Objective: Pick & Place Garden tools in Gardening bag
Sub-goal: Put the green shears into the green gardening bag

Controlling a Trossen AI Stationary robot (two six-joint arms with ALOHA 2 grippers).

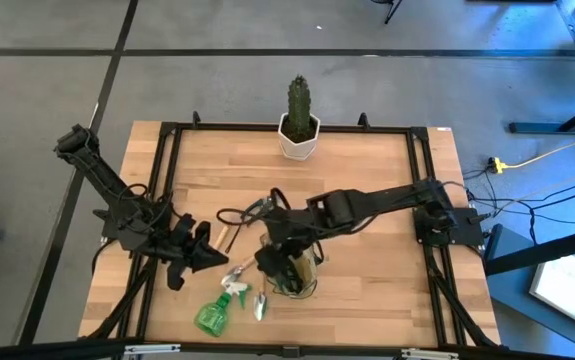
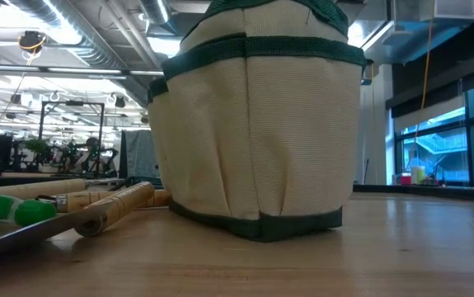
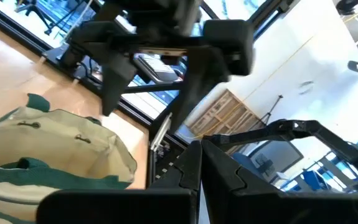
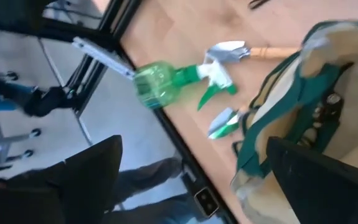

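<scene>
The tan and green gardening bag [image 1: 307,274] [image 2: 261,124] [image 4: 309,93] stands on its base near the table's front middle. My right gripper [image 1: 275,262] [image 4: 197,186] hangs open above the bag's left rim, with nothing between its fingers. To the bag's front left the green spray bottle [image 1: 212,316] [image 4: 160,81] lies on its side, with a silver trowel [image 4: 228,53] and a small green-tinted blade [image 4: 222,121] beside it. The dark shears [image 1: 245,212] lie behind the bag. My left gripper [image 1: 205,256] [image 3: 200,180] is shut, pointing level at the bag from the left.
A green cactus in a white pot [image 1: 299,128] stands at the middle of the far edge. Wooden tool handles [image 2: 113,202] lie left of the bag. Black frame rails [image 1: 167,200] run along the table's sides. Bare wood [image 1: 377,280] lies right of the bag.
</scene>
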